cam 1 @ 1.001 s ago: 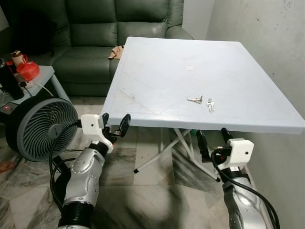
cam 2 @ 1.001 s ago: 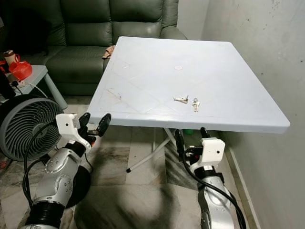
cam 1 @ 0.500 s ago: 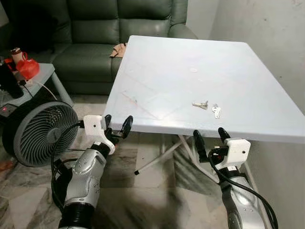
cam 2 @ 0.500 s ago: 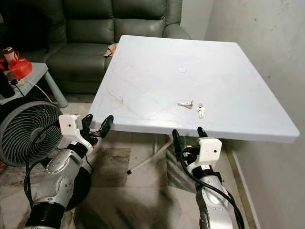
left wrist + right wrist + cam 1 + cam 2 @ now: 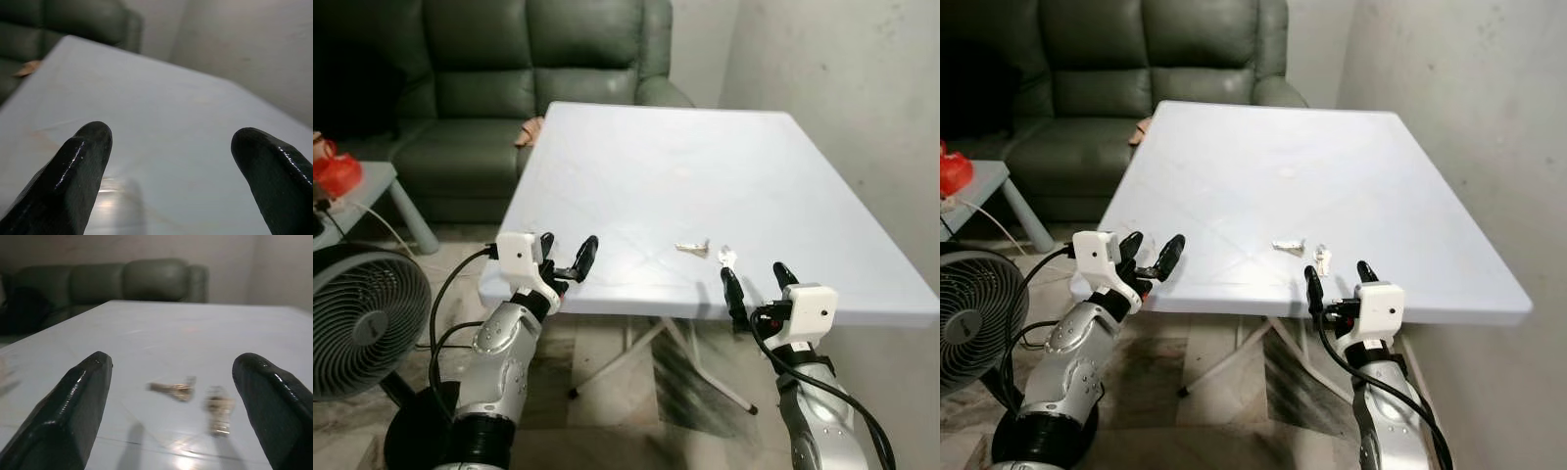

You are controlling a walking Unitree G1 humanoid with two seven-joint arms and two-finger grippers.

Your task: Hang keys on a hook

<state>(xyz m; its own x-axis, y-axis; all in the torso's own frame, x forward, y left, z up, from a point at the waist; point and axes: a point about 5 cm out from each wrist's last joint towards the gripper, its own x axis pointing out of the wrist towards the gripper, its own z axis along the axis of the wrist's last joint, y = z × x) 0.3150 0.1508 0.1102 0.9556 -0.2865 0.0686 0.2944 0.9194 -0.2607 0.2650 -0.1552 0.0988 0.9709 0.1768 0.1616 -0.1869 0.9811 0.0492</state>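
Note:
Two small silver keys lie on the white plastic table (image 5: 744, 147) near its front edge: one key (image 5: 691, 248) points sideways, the other key (image 5: 726, 257) lies just right of it. My right gripper (image 5: 759, 279) is open at the table's front edge, just short of the keys, which appear blurred between its fingers as keys (image 5: 215, 407) in the right wrist view. My left gripper (image 5: 566, 258) is open at the table's front left corner, nothing between its fingers (image 5: 73, 166).
A dark green sofa (image 5: 509, 88) stands behind the table. A black floor fan (image 5: 352, 313) sits at the left, with a low grey side table (image 5: 362, 186) carrying a red object (image 5: 335, 176). A bare wall (image 5: 862, 108) runs along the right.
The camera has come closer and higher over the table. Both grippers have moved only slightly and are still above table height, the right one now close to the keys.

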